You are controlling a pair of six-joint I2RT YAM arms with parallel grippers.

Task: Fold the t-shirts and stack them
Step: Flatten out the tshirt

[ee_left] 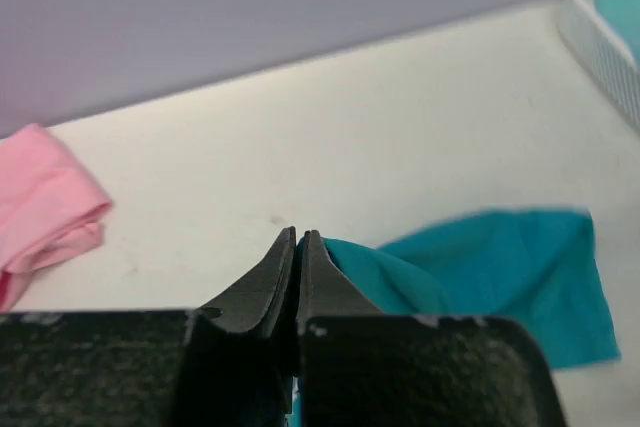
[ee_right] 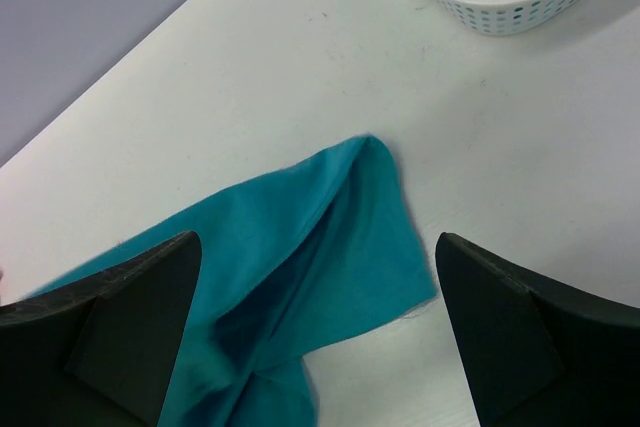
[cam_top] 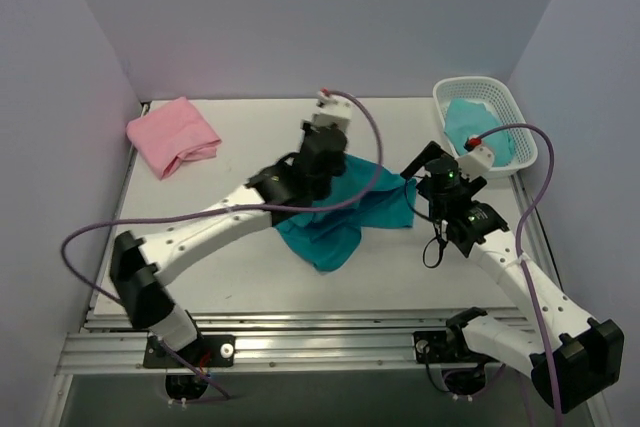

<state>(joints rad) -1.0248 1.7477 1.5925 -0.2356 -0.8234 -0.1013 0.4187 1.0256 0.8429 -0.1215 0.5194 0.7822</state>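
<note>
Left jaws are clamping the teal t-shirt [cam_top: 340, 227], beginning its fold; right jaws are hovering apart over its corner, likely needing to grip next.

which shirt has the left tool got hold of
The teal t-shirt mid-table: the left tool is shut on a fold of it. The pink t-shirt lies apart at the far left corner, untouched.
</note>
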